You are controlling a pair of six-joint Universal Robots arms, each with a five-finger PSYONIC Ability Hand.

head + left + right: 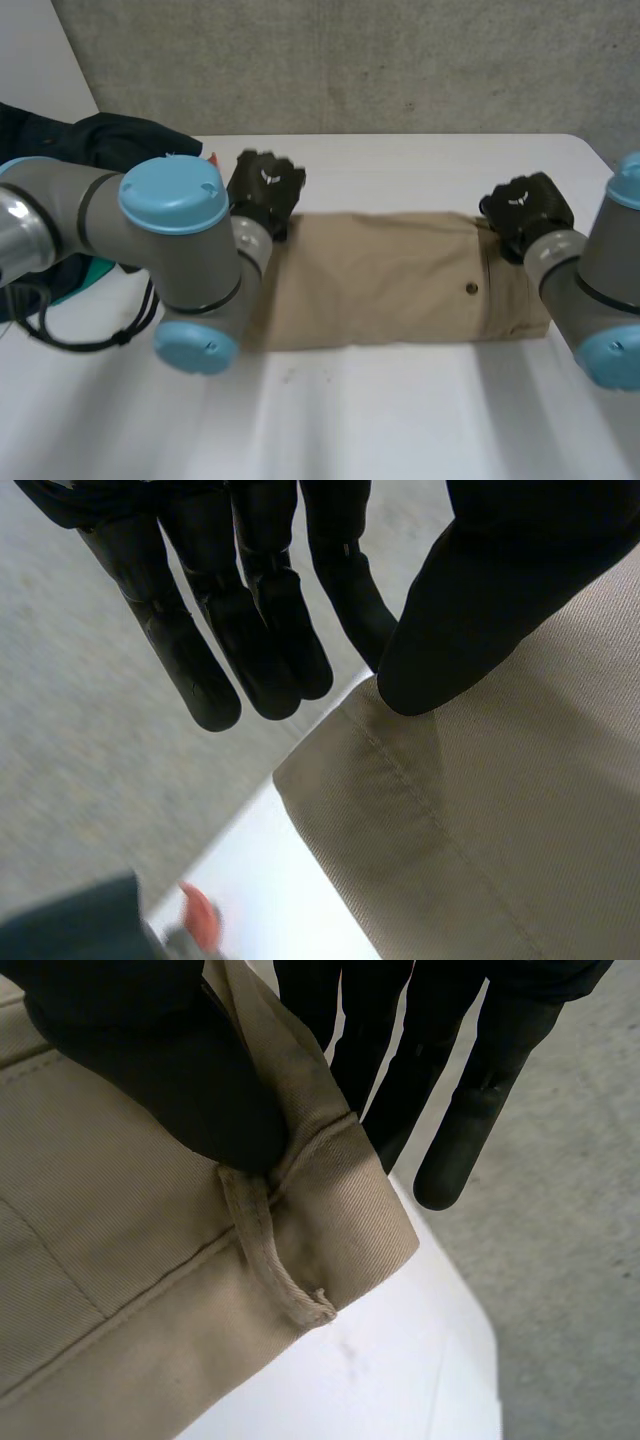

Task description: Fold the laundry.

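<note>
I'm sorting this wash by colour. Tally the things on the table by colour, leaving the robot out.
khaki trousers: 1
dark navy garment: 1
teal cloth: 1
small red thing, too little in view to name: 1
Total: 4

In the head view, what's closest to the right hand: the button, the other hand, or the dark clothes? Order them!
1. The button, on the trousers beside the right hand.
2. The left hand, at the trousers' other end.
3. The dark clothes, beyond the left hand.
</note>
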